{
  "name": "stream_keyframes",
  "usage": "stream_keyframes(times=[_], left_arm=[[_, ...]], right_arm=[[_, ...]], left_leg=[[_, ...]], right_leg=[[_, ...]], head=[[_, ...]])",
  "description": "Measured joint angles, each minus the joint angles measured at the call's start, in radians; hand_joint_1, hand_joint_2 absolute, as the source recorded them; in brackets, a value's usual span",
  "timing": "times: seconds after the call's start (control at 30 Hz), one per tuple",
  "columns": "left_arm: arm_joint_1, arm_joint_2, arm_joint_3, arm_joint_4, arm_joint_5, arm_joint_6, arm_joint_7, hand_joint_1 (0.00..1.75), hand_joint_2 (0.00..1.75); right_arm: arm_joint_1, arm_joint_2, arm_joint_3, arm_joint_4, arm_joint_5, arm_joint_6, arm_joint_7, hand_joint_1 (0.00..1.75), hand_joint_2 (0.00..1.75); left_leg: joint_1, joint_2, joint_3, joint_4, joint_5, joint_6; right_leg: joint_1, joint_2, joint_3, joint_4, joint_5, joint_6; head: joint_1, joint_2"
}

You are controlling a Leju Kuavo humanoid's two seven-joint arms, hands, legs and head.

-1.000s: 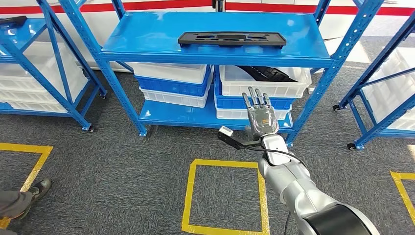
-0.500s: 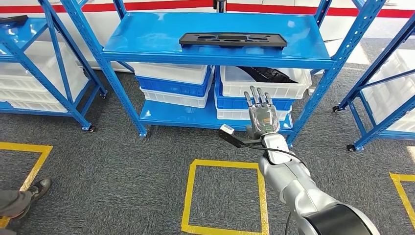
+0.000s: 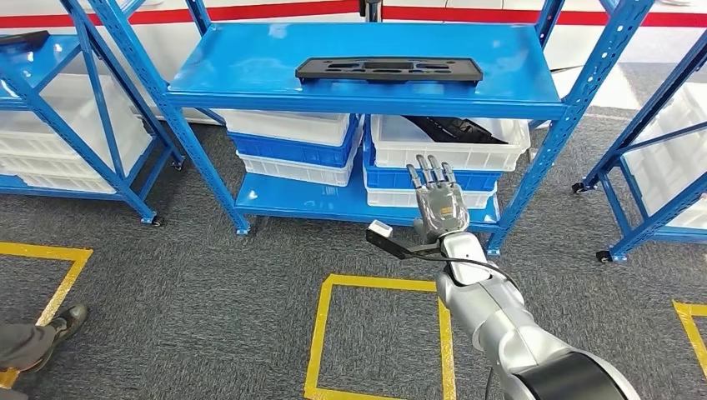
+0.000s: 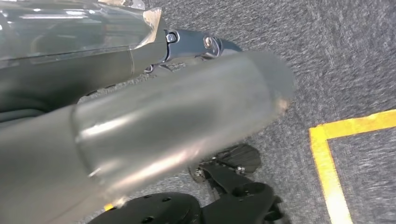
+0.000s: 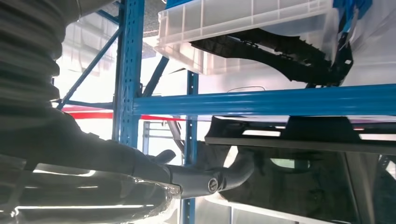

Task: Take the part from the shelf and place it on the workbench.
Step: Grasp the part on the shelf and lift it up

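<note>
The right hand (image 3: 439,207) was raised with its fingers spread, holding nothing, in front of the blue shelf (image 3: 250,71). The black part (image 3: 389,69) lay flat on the top level, above and beyond the hand, untouched.

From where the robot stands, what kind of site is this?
Likely a factory or warehouse parts area: blue steel shelving stacked with white and blue bins, a black part on the top shelf, yellow floor tape.
</note>
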Motion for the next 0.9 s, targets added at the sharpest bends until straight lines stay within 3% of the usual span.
stream_keyframes(times=[0.07, 0.13, 0.2, 0.23, 0.27, 0.33, 0.4, 0.47, 0.53, 0.57, 0.67, 0.7, 0.77, 0.8, 0.83, 0.87, 0.9], left_arm=[[-0.002, 0.000, 0.000, 0.000, 0.000, 0.000, 0.000, 0.00, 0.00], [-0.003, -0.001, 0.000, 0.000, 0.000, 0.000, 0.001, 0.00, 0.00], [-0.003, -0.001, 0.000, 0.000, 0.000, -0.001, 0.005, 0.00, 0.00], [-0.003, -0.001, 0.000, 0.000, 0.000, -0.001, 0.006, 0.00, 0.00], [-0.003, -0.001, 0.000, 0.000, -0.001, -0.001, 0.007, 0.00, 0.00], [-0.004, 0.001, 0.000, 0.000, -0.002, -0.002, 0.008, 0.00, 0.00], [-0.006, 0.004, 0.000, 0.000, -0.004, -0.003, 0.010, 0.00, 0.00], [-0.010, 0.004, 0.000, 0.000, -0.006, -0.004, 0.011, 0.00, 0.00], [-0.012, 0.003, 0.000, 0.000, -0.007, -0.004, 0.012, 0.00, 0.00], [-0.014, 0.002, 0.000, 0.000, -0.008, -0.004, 0.012, 0.00, 0.00], [-0.018, -0.002, 0.000, 0.000, -0.009, -0.005, 0.013, 0.00, 0.00], [-0.017, -0.004, 0.000, 0.000, -0.009, -0.005, 0.013, 0.00, 0.00], [-0.015, -0.007, 0.000, 0.001, -0.009, -0.005, 0.014, 0.00, 0.00], [-0.015, -0.008, 0.000, 0.001, -0.009, -0.005, 0.014, 0.00, 0.00], [-0.015, -0.008, 0.001, 0.001, -0.009, -0.005, 0.014, 0.00, 0.00], [-0.015, -0.007, 0.001, 0.001, -0.009, -0.004, 0.015, 0.00, 0.00], [-0.016, -0.007, 0.001, 0.002, -0.009, -0.004, 0.015, 0.00, 0.00]], right_arm=[[-0.003, 0.002, 0.000, 0.000, 0.000, 0.000, 0.000, 0.00, 1.75], [-0.003, 0.002, 0.000, 0.000, 0.000, 0.000, 0.001, 0.00, 1.75], [0.003, 0.001, 0.000, 0.000, 0.001, -0.001, 0.002, 0.00, 1.75], [0.005, 0.000, -0.001, 0.000, 0.002, -0.002, 0.003, 0.00, 1.75], [0.005, 0.000, -0.001, 0.000, 0.003, -0.002, 0.004, 0.00, 1.75], [0.006, 0.000, -0.002, 0.000, 0.004, -0.004, 0.005, 0.00, 1.75], [0.007, -0.002, -0.004, 0.000, 0.005, -0.006, 0.007, 0.00, 1.75], [0.006, -0.003, -0.008, 0.000, 0.006, -0.007, 0.009, 0.00, 1.75], [0.004, -0.005, -0.011, -0.001, 0.008, -0.008, 0.010, 0.00, 1.75], [0.002, -0.007, -0.012, -0.002, 0.009, -0.008, 0.011, 0.00, 1.75], [0.006, -0.013, -0.013, 0.000, 0.013, -0.008, 0.012, 0.00, 1.75], [0.010, -0.014, -0.013, 0.000, 0.015, -0.007, 0.013, 0.00, 1.75], [0.014, -0.017, -0.013, 0.000, 0.018, -0.007, 0.014, 0.00, 1.75], [0.014, -0.018, -0.013, 0.000, 0.020, -0.007, 0.015, 0.00, 1.75], [0.014, -0.019, -0.013, 0.001, 0.023, -0.006, 0.015, 0.00, 1.75], [0.013, -0.019, -0.013, 0.001, 0.025, -0.004, 0.016, 0.00, 1.75], [0.013, -0.018, -0.013, 0.002, 0.027, -0.001, 0.016, 0.00, 1.75]], left_leg=[[-0.001, 0.020, -0.044, 0.080, -0.028, 0.002], [-0.006, 0.031, -0.136, 0.222, -0.067, 0.009], [-0.014, 0.032, -0.211, 0.303, -0.062, 0.024], [-0.022, 0.032, -0.221, 0.289, -0.031, 0.038], [-0.033, 0.031, -0.210, 0.236, 0.017, 0.058], [-0.058, 0.033, -0.168, 0.112, 0.097, 0.111], [-0.076, 0.038, -0.134, 0.041, 0.114, 0.147], [-0.082, 0.039, -0.104, -0.001, 0.107, 0.160], [-0.079, 0.037, -0.070, -0.036, 0.106, 0.159], [-0.076, 0.035, -0.056, -0.046, 0.106, 0.158], [-0.074, 0.026, -0.038, -0.050, 0.093, 0.144], [-0.073, 0.022, -0.033, -0.048, 0.085, 0.136], [-0.068, 0.017, -0.021, -0.038, 0.067, 0.120], [-0.065, 0.015, -0.015, -0.029, 0.055, 0.110], [-0.062, 0.014, -0.012, -0.019, 0.043, 0.101], [-0.061, 0.013, -0.012, -0.011, 0.033, 0.092], [-0.062, 0.014, -0.013, -0.004, 0.023, 0.085]], right_leg=[[0.005, 0.000, 0.007, 0.000, -0.007, -0.012], [0.014, -0.003, 0.015, -0.001, -0.015, -0.022], [0.026, -0.004, 0.027, -0.001, -0.027, -0.031], [0.033, -0.004, 0.036, -0.001, -0.033, -0.035], [0.041, -0.004, 0.048, -0.004, -0.040, -0.038], [0.053, -0.004, 0.074, -0.016, -0.051, -0.042], [0.054, -0.006, 0.095, -0.037, -0.053, -0.039], [0.054, -0.011, 0.110, -0.051, -0.045, -0.024], [0.057, -0.015, 0.106, -0.027, -0.050, -0.016], [0.057, -0.015, 0.085, 0.011, -0.062, -0.015], [0.046, -0.015, -0.026, 0.171, -0.111, -0.010], [0.042, -0.015, -0.054, 0.189, -0.116, -0.004], [0.033, -0.016, -0.062, 0.128, -0.073, 0.024], [0.028, -0.018, -0.050, 0.068, -0.027, 0.038], [0.027, -0.020, -0.040, 0.016, 0.007, 0.045], [0.030, -0.022, -0.030, -0.014, 0.026, 0.040], [0.031, -0.023, -0.026, -0.029, 0.039, 0.027]], head=[[-0.002, 0.000], [-0.002, 0.000], [-0.002, 0.000], [-0.002, 0.000], [-0.002, 0.000], [0.001, 0.000], [0.005, 0.000], [0.004, 0.000], [0.002, 0.000], [0.003, 0.000], [0.005, 0.000], [0.005, 0.000], [0.006, 0.000], [0.006, 0.000], [0.008, 0.000], [0.009, 0.000], [0.008, 0.000]])
